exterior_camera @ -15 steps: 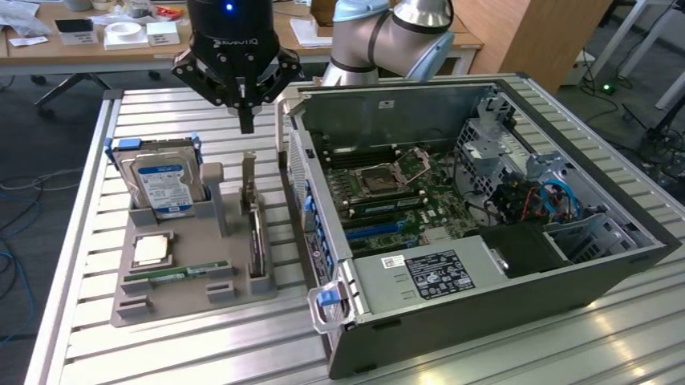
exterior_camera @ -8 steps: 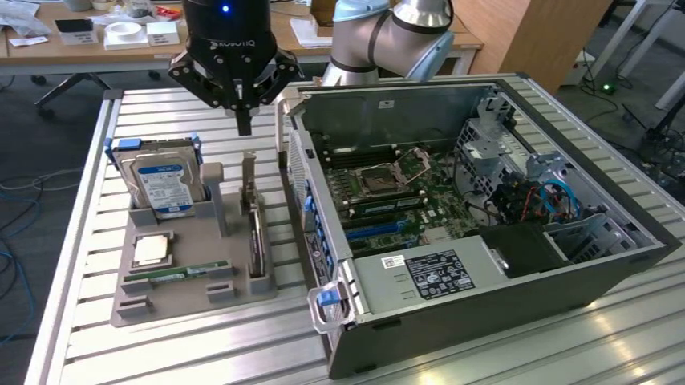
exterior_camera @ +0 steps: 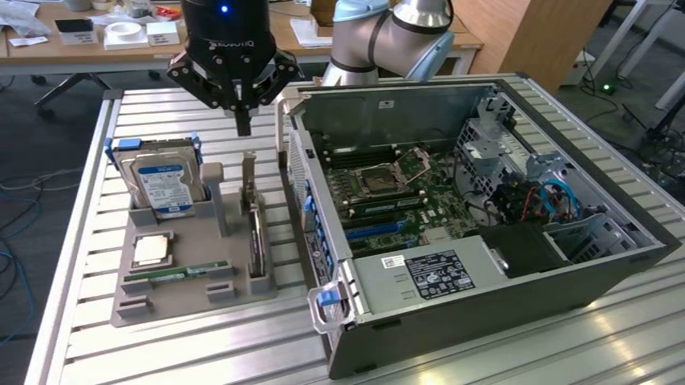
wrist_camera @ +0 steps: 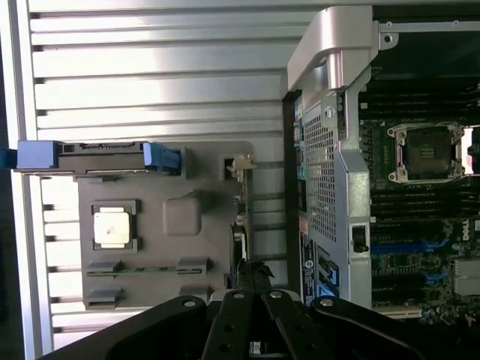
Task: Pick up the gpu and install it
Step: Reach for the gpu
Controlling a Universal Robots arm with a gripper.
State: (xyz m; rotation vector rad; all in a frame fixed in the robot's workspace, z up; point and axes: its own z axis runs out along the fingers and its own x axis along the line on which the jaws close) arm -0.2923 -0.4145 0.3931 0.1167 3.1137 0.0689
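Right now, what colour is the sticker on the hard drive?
Blue and white; the hard drive sticker shows best in the exterior view.

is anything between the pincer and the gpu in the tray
Nothing visible. The shut black pincer hangs in open air above the thin dark card with a silver bracket, which stands on edge in the grey tray.

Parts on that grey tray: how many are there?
4. The hard drive stands upright at one end, the processor chip lies flat beside it, the memory stick past that, and the gpu stands on edge along the side nearest the computer case. Others may be hidden.
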